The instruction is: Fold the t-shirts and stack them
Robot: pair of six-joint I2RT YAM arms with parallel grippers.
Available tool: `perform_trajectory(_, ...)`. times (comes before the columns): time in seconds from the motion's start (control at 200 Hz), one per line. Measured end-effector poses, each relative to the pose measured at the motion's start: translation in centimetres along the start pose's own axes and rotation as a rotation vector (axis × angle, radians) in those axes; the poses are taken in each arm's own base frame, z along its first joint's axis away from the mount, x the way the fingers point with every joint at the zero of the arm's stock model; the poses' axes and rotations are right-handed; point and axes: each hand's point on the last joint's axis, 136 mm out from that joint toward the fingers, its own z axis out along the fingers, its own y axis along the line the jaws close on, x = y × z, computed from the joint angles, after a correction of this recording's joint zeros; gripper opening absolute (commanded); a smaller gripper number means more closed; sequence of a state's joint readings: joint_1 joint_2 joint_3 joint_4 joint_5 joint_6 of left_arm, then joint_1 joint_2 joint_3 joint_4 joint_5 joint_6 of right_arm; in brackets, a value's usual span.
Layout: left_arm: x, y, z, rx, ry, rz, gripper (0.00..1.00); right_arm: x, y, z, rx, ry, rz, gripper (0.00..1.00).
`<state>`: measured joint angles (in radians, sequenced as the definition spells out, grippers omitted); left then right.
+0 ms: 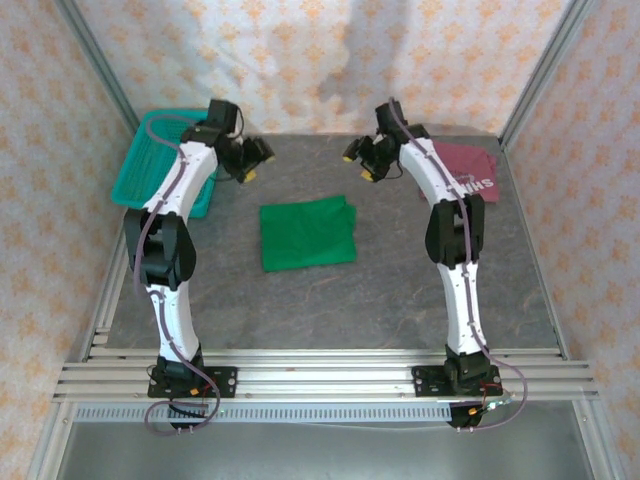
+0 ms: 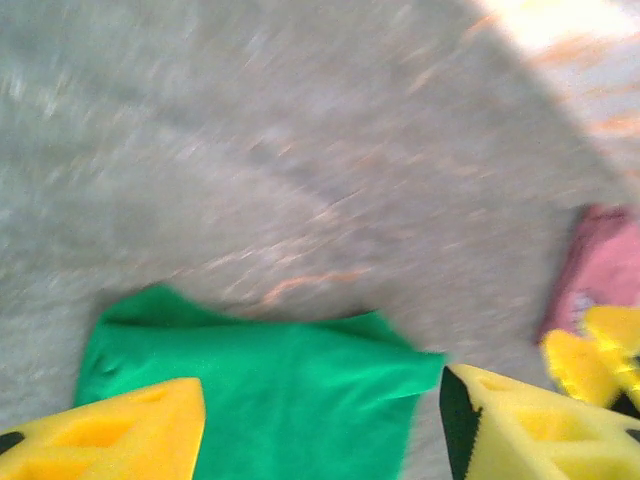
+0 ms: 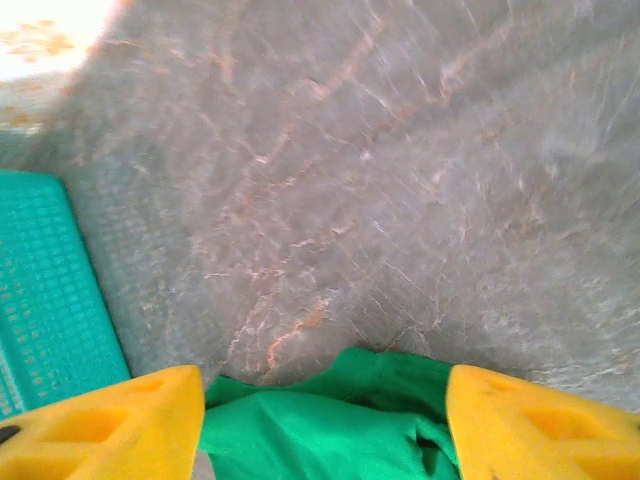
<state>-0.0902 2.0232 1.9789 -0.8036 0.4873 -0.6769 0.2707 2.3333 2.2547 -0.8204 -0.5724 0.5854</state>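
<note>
The bright green t-shirt lies folded into a rough square in the middle of the table. The maroon t-shirt with white lettering lies folded at the back right, partly behind the right arm. My left gripper hovers open above the table, left of and behind the green shirt, with nothing between its yellow fingers. My right gripper hovers open right of and behind the green shirt, also holding nothing. In the left wrist view the maroon shirt shows at the right edge.
A teal mesh basket stands at the back left, partly behind the left arm; its wall shows in the right wrist view. The grey marbled table top runs toward the metal rails at the near edge.
</note>
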Motion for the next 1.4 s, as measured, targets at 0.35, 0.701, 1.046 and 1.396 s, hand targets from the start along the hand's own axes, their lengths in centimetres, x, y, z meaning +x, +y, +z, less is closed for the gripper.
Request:
perform_trajectory(0.35,4.5,-6.5,-22.6,0.224,-0.381,0.302,1.00,8.5,-1.5,-13.0,-0.015,-0.079,-0.291,1.00)
perform_trajectory(0.701,11.5,1.7,-25.5,0.153,-0.478,0.371,1.00,11.4,-6.9,-7.3,0.021,-0.001,-0.350,1.00)
perform_trajectory(1.046,15.4,6.0,-27.5,0.124,-0.497,0.361,1.00,9.3,-5.4,0.9,0.015,0.078,-0.495,1.00)
perform_trajectory(1.396,16.2,8.6,-28.6,0.023,-0.522,0.351,1.00,8.7,-4.6,5.8,0.060,0.144,-0.592,1.00)
